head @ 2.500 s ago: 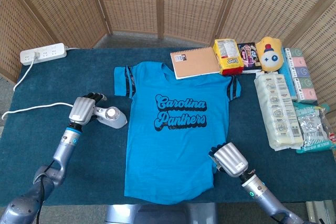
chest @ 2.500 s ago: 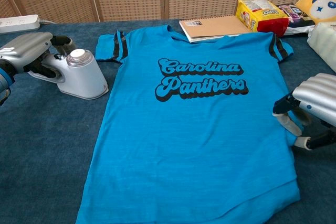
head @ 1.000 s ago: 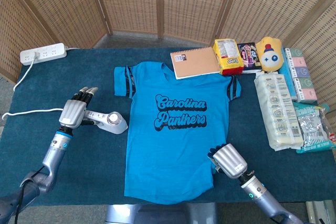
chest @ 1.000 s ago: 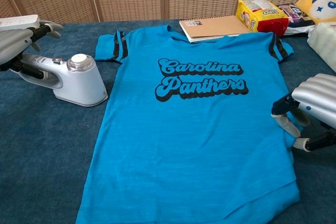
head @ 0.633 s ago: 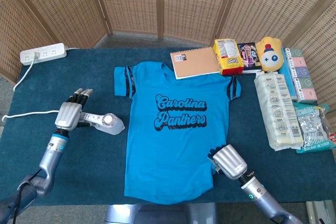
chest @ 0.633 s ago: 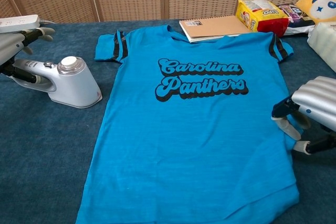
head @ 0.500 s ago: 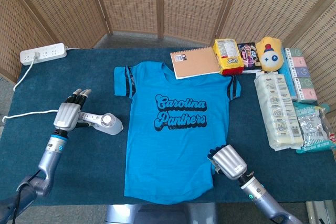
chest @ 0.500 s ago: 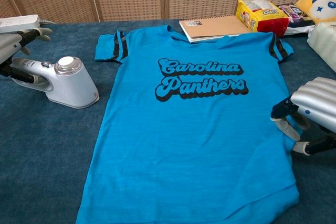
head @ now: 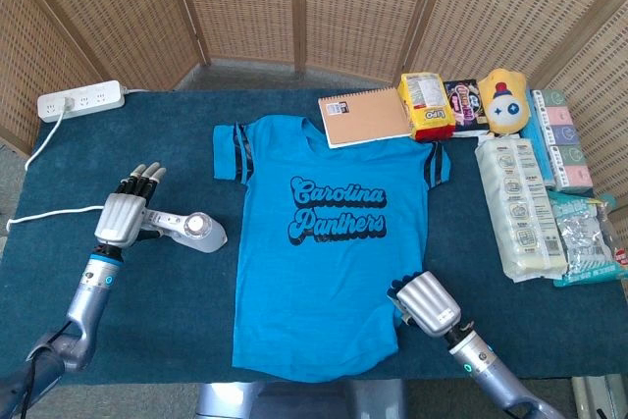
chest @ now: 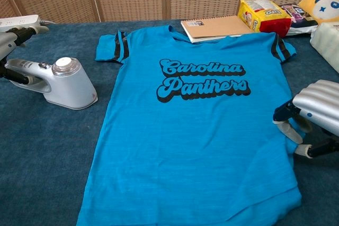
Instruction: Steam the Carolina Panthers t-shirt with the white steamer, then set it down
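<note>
- Whereas the white steamer (chest: 62,82) was gripped beside the t-shirt (head: 329,242) earlier, it is now being left standing on the table, further left.
- Left hand (head: 126,211) is being opened and withdrawn; set-down judged nearly complete.
- Right hand (chest: 312,117) is being kept curled on the shirt's edge; actual grip cannot be told.

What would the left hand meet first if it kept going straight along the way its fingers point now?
The left hand points up and slightly right, toward the far edge of the table. That line looks free: it passes right of the power strip and left of the t-shirt. Depth is hard to judge.
</note>
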`<move>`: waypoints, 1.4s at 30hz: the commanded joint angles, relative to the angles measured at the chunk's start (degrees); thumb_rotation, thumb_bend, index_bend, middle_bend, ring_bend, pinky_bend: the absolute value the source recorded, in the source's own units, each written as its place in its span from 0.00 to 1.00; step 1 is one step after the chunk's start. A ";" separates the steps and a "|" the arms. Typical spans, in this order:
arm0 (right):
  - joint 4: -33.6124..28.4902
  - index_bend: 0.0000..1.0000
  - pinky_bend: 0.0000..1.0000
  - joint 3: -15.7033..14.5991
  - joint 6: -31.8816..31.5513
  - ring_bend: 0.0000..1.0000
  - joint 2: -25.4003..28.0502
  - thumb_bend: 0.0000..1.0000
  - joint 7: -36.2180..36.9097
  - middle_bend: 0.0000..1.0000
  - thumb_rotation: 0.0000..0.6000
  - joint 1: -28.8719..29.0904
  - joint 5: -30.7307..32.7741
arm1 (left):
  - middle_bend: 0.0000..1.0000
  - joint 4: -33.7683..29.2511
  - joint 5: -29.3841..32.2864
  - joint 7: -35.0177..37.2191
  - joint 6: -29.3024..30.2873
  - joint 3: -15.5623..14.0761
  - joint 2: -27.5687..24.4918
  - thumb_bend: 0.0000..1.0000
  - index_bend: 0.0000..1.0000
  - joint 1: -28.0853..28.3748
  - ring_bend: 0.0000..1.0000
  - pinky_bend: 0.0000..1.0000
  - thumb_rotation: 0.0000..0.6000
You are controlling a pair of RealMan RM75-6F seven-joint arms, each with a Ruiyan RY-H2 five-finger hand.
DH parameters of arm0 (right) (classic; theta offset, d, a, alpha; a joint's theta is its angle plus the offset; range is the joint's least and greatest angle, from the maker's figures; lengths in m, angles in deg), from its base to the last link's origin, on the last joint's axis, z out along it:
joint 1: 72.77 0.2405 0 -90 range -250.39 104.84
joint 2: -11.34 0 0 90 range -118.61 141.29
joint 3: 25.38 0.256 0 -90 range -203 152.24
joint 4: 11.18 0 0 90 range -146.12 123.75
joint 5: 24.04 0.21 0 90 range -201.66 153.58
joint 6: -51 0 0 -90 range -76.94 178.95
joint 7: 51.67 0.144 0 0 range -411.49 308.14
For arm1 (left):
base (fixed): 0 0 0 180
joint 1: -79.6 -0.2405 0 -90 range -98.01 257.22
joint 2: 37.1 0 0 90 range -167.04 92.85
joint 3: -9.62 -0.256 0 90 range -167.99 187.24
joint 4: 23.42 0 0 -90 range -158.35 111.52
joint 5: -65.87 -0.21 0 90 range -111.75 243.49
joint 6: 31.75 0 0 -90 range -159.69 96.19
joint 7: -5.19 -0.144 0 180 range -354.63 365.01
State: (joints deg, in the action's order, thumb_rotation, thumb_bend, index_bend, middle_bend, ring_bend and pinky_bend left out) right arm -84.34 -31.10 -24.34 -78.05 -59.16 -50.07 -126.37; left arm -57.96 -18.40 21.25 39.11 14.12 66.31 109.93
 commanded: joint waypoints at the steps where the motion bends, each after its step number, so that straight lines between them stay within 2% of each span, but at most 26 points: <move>1: 0.10 0.74 0.75 0.03 0.08 0.70 -0.08 0.45 0.04 0.65 1.00 0.02 0.06 | 0.06 0.81 -0.75 0.39 1.09 -0.34 0.50 0.29 0.00 -0.13 0.00 0.19 0.64; 12: 0.26 0.74 0.75 0.09 0.15 0.71 -0.17 0.45 0.33 0.65 1.00 0.03 0.21 | 0.05 1.12 -1.94 0.89 2.64 -1.27 0.55 0.30 0.00 -0.97 0.00 0.18 0.64; 25: 0.17 0.74 0.75 0.04 0.15 0.71 -0.13 0.45 0.32 0.65 1.00 -0.09 0.30 | 0.02 0.15 -2.32 -0.39 1.53 -2.03 -0.08 0.43 0.00 -1.51 0.00 0.15 0.63; 42: 0.17 0.74 0.75 -0.03 0.07 0.71 -0.15 0.45 0.39 0.65 1.00 -0.20 0.27 | 0.00 -2.88 -2.91 -1.75 2.34 -2.94 -1.40 0.43 0.00 -3.13 0.00 0.13 0.61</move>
State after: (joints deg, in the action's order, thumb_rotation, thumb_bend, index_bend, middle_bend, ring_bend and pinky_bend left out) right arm -84.18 -31.13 -24.27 -78.20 -58.77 -50.27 -126.10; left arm -60.78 -21.27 19.55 41.42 11.23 64.96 106.85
